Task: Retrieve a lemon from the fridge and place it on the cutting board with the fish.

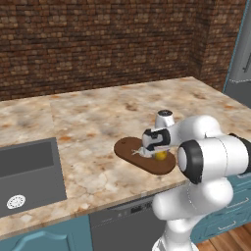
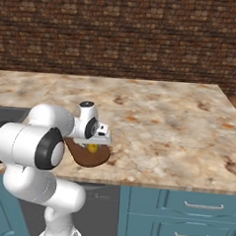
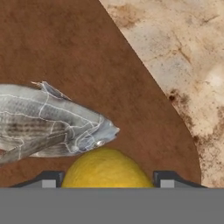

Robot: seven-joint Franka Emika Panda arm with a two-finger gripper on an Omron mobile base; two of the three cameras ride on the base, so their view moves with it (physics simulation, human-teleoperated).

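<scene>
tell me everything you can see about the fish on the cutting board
The fish is small and silvery-grey, with darker banded scales, pale fins, a pointed snout and one visible eye. It lies flat on its side on the dark brown cutting board, well inside the edges. In the hand view its head points right, above the lemon, which sits right against it near the jaw; actual contact is unclear. The gripper does not touch it.
</scene>
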